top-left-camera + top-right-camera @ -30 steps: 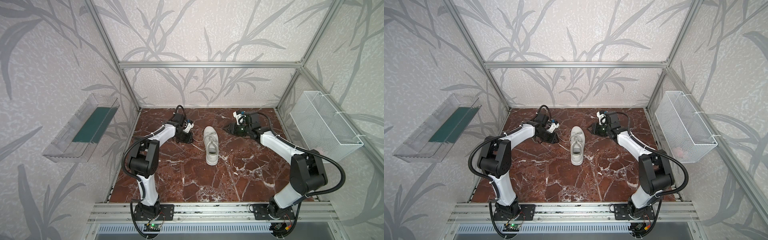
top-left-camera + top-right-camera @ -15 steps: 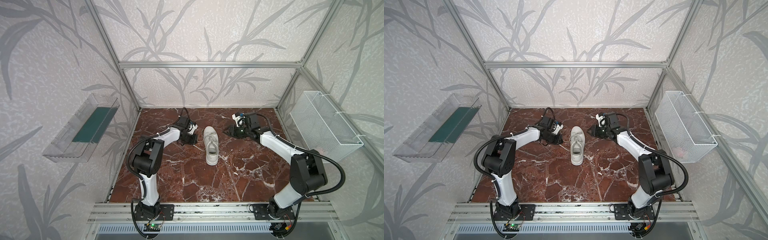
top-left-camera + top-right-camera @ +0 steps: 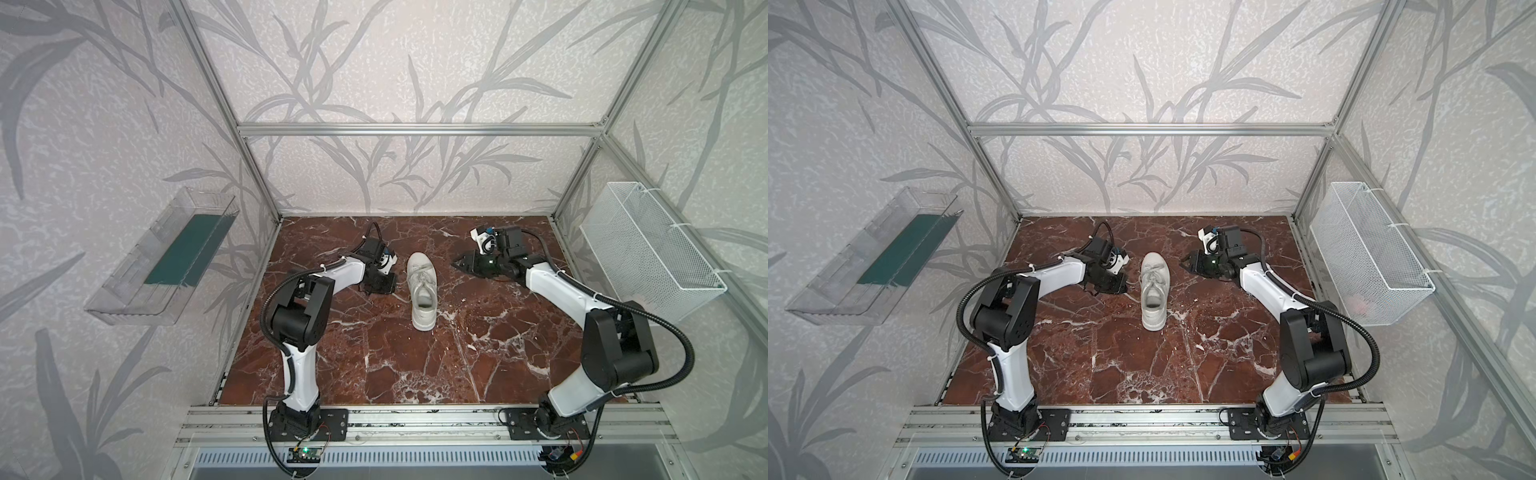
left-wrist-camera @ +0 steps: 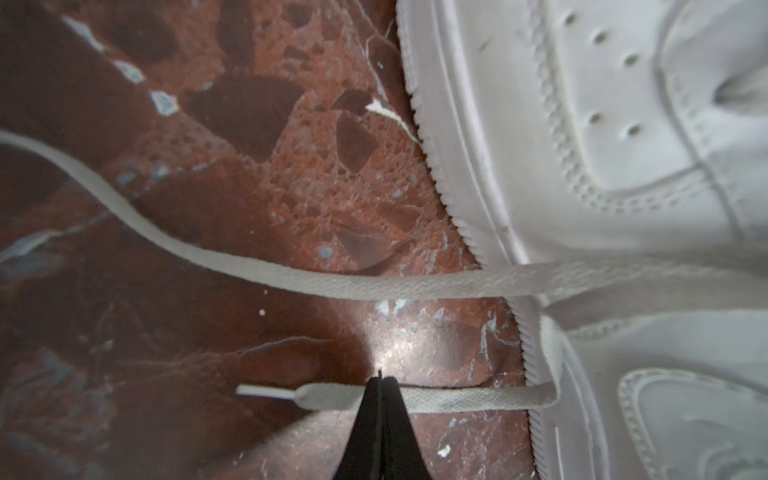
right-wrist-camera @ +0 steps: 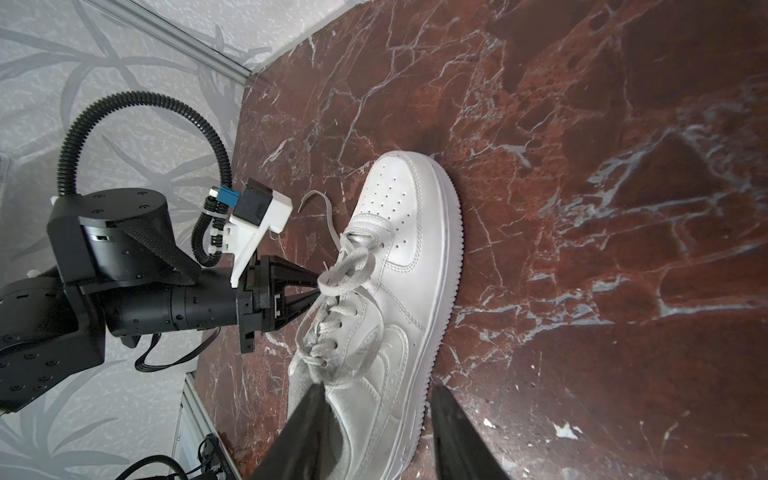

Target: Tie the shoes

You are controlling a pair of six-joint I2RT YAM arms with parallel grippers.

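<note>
White sneaker (image 3: 422,291) sits mid-floor on the red marble tabletop (image 3: 415,365). Its long axis runs front to back, toe toward the back wall, heel toward the arm bases. We find the left gripper (image 4: 380,384) pinched fully closed on a loose lace (image 4: 457,397) just behind its aglet, low beside the sneaker's left flank. Right gripper (image 3: 456,262) hangs half-spread and empty, right of the toe; its height we judge poorly.

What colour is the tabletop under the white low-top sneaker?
Red-brown marble tabletop, white-veined; right wrist view shows it best.
</note>
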